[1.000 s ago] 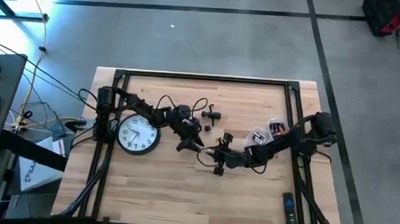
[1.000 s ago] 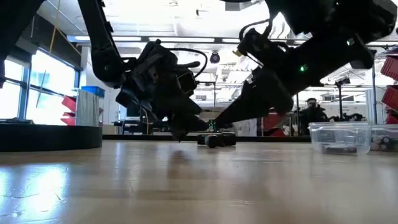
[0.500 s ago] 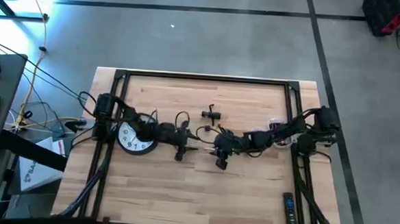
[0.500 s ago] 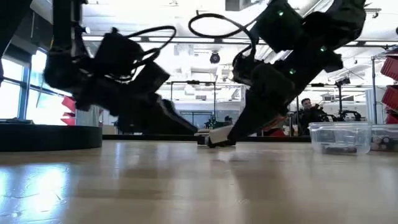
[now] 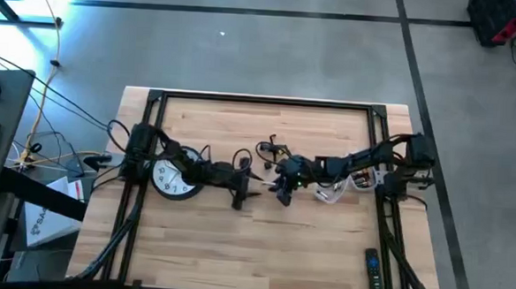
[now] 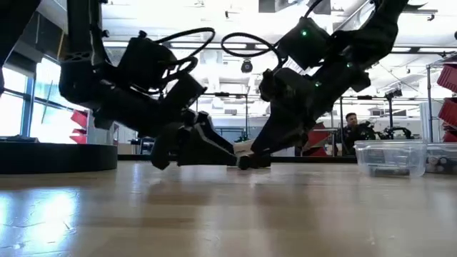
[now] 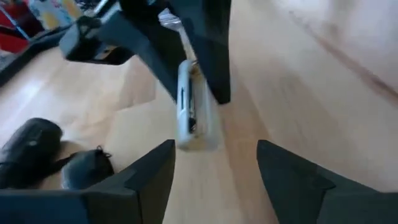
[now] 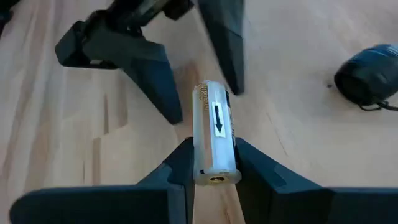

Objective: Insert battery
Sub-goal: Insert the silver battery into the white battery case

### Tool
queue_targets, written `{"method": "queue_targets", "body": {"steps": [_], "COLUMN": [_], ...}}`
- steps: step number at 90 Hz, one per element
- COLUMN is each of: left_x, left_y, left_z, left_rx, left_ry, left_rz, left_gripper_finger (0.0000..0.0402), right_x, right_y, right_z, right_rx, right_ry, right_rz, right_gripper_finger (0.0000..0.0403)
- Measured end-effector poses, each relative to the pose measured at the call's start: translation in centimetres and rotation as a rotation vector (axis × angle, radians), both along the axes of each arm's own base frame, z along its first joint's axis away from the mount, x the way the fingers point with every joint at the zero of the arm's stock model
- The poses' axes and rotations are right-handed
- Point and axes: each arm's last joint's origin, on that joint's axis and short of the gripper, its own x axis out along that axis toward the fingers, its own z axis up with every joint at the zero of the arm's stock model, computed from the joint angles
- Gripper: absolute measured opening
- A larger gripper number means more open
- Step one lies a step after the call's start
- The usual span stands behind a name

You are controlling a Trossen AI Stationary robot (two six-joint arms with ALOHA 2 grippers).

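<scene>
The right gripper (image 8: pixel 211 158) is near bench centre, fingers clamped on the white battery holder (image 8: pixel 213 134) — now facing the left gripper (image 7: pixel 214 165), whose fingers gape wide, ready for a handover.

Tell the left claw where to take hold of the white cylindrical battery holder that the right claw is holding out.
Grip the free spring end of the white cylindrical battery holder, closing across its round sides. The right claw is shut on the end nearer its wrist, so the far half is bare. The open left claw already faces it end-on, so coming straight along the holder's axis looks best.
</scene>
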Motion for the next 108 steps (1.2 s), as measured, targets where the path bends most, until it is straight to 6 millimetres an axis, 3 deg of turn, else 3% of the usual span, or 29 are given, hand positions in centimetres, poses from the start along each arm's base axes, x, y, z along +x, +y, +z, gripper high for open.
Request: {"method": "queue_targets", "body": {"steps": [44, 85, 108], "left_x": [0.4, 0.4, 0.4], "left_y": [0.0, -0.5, -0.5], "left_z": [0.4, 0.3, 0.3], "left_rx": [0.008, 0.034, 0.03], "left_ry": [-0.025, -0.023, -0.024], "left_rz": [0.008, 0.032, 0.033], "left_gripper_finger": [0.0218, 0.0079, 0.0073], "right_x": [0.1, 0.1, 0.1], "right_y": [0.1, 0.0, 0.1], "right_z": [0.0, 0.1, 0.1], "right_rx": [0.0, 0.003, -0.018], "right_ry": [-0.007, -0.014, -0.018], "right_rz": [0.001, -0.007, 0.021], "right_gripper_finger": [0.0062, 0.0062, 0.0062]}}
